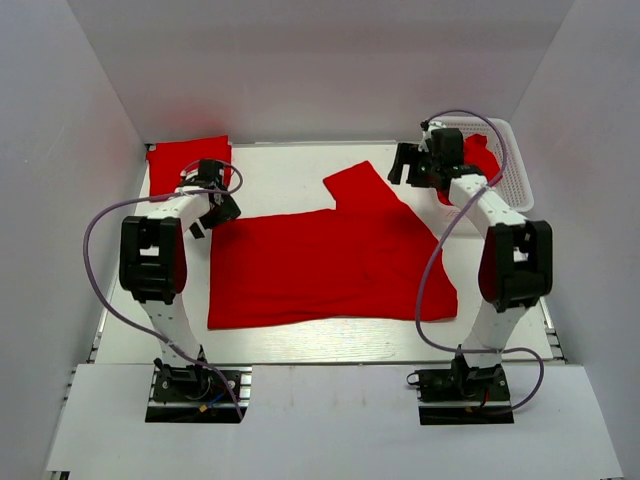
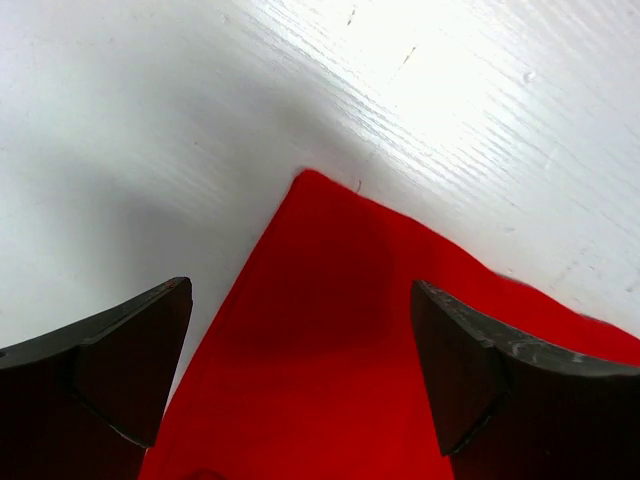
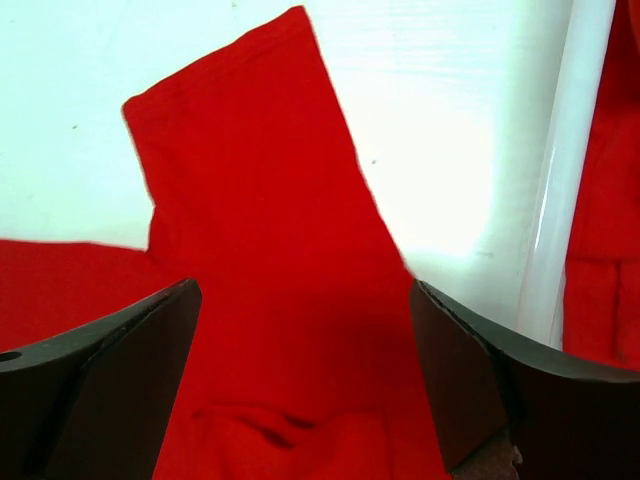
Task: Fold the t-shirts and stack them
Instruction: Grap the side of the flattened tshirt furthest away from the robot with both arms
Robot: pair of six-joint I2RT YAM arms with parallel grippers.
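Observation:
One red t-shirt (image 1: 330, 265) lies spread flat in the middle of the table, a sleeve (image 1: 362, 188) pointing to the back. My left gripper (image 1: 213, 207) hovers open over its back left corner (image 2: 330, 330), with the black fingers (image 2: 130, 350) on either side and nothing pinched. My right gripper (image 1: 412, 165) is open above the sleeve (image 3: 250, 180), holding nothing. A second red t-shirt (image 1: 187, 160) lies folded at the back left. More red cloth (image 1: 483, 155) sits in the basket.
A white lattice basket (image 1: 515, 175) stands at the back right beside the right arm; its rim (image 3: 570, 170) shows close to the right fingers. White walls enclose the table on three sides. Purple cables loop from both arms.

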